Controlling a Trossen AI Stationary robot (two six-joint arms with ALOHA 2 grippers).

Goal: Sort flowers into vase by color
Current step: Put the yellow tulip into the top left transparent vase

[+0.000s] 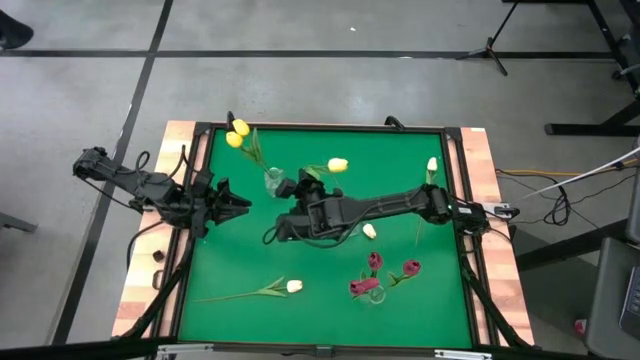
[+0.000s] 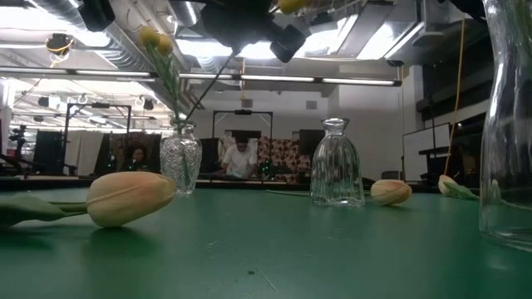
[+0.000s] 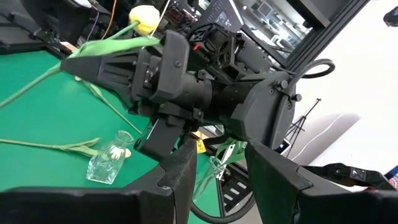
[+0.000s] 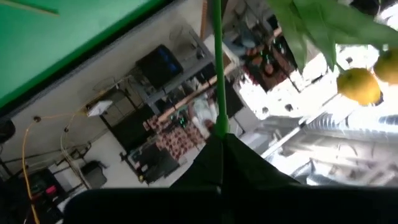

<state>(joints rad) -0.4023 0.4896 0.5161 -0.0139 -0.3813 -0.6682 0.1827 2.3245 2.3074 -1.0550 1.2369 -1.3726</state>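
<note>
1. Toward 11 o'clock on the bench [image 1: 400, 300], 2 yellow tulips [image 1: 238, 133] fill a vase [image 1: 272, 181]; 3 red tulips [image 1: 375, 262] at 5.
2. Right fingers [image 1: 300, 183] pinch a third yellow tulip [image 1: 337, 165] near that vase; left fingers [image 1: 240, 203] gape empty.
3. 3 cream tulips [image 1: 293, 286] remain lying.

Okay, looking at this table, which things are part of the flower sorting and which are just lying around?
Part of the job:
yellow tulip held by the right gripper
vase with yellow tulips
vase with red tulips
empty glass vase
loose cream tulips

Just lying about:
cables beside the table
tripod on the floor
</note>
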